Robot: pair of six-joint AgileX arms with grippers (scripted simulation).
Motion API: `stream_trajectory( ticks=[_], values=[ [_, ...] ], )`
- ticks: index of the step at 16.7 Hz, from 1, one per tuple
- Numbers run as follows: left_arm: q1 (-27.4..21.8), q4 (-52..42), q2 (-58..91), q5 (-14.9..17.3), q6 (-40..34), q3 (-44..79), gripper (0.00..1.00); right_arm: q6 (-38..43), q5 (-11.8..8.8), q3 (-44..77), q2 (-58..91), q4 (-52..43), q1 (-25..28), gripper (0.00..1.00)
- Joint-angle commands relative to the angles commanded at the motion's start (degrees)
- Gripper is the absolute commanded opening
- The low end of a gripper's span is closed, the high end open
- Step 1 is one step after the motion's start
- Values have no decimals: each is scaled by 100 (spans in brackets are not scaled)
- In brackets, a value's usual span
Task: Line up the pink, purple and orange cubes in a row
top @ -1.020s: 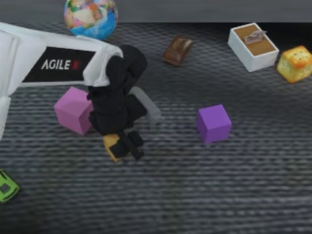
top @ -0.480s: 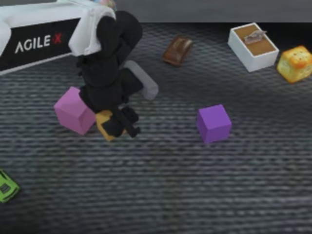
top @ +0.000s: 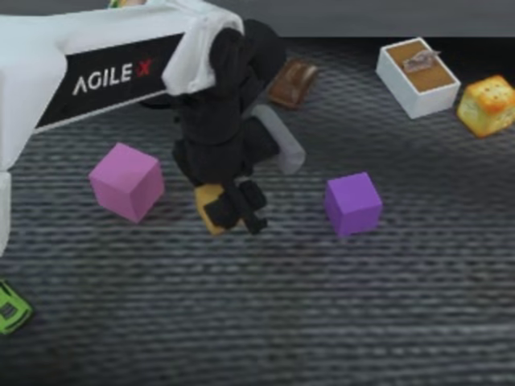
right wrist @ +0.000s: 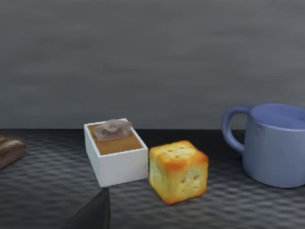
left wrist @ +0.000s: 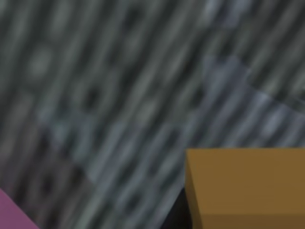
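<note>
My left gripper (top: 232,211) is shut on the small orange cube (top: 206,195), holding it just above the mat between the pink cube (top: 126,181) and the purple cube (top: 352,203). The orange cube is nearer the pink one. All three lie roughly on one left-to-right line. The left wrist view shows the orange cube (left wrist: 245,188) close up, with a corner of the pink cube (left wrist: 12,218) at the edge. My right arm is outside the top view; only one dark finger (right wrist: 95,212) shows in the right wrist view.
A white box with a brown top (top: 417,76) and a yellow dotted block (top: 487,104) stand at the back right, and a brown item (top: 294,83) lies behind the left arm. A green toy car (top: 10,307) sits at the left edge. A blue mug (right wrist: 274,143) appears in the right wrist view.
The left gripper carried the orange cube first back and left against the pink cube, then right, away from it and toward the purple cube. The pink and purple cubes stayed put.
</note>
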Motion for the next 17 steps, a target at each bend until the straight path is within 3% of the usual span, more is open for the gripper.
stream_trajectory(
  ticks=[8,10,17],
  values=[
    [-2028,-935,939,41,432,1867,0,0,0,0,0,0,0,100],
    [-2227,-1025,1020,44,474,2060,0,0,0,0,0,0,0,100],
    [-2217,-775,1048,43,472,1861,0,0,0,0,0,0,0,100]
  ],
)
